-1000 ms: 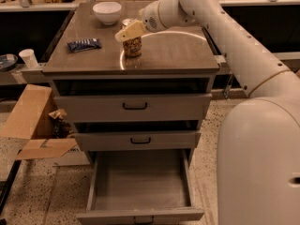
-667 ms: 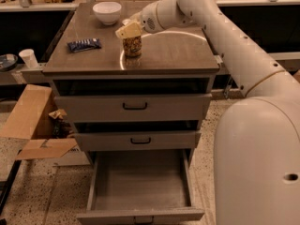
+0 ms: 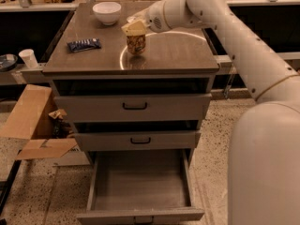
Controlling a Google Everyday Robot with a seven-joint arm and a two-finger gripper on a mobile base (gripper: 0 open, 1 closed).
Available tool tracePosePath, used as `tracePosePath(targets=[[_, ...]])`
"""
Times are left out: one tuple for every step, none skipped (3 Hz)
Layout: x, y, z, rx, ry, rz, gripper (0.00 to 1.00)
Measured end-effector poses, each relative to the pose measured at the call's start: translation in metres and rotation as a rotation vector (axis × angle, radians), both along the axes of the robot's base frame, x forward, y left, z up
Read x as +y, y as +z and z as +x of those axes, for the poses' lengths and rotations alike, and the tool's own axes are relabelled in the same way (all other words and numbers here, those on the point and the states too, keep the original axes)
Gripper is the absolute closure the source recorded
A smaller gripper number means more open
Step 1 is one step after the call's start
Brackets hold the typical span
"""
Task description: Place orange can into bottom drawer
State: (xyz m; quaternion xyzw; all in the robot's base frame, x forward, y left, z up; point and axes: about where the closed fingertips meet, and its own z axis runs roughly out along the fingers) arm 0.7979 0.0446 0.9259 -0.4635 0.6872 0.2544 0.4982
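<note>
My gripper point(image 3: 133, 28) sits over the orange can point(image 3: 136, 44) in the middle of the cabinet top, though I cannot tell whether it grips, and the bottom drawer point(image 3: 140, 189) is pulled open to receive the can.

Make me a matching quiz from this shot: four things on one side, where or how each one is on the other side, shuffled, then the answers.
1 orange can
2 white bowl
3 bottom drawer
4 gripper

A pulled open
B back of the cabinet top, left of centre
C right at the orange can's top
D middle of the cabinet top

Pairs: 1-D, 2-B, 3-A, 4-C
</note>
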Motion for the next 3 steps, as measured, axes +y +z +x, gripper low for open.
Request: tracePosePath(targets=[[-0.019,0.026,-0.033,-0.057,0.040,0.040,1.00],[-0.019,0.026,-0.033,-0.057,0.040,0.040,1.00],[-0.011,0.025,-0.049,-0.075,0.089,0.017,1.00]])
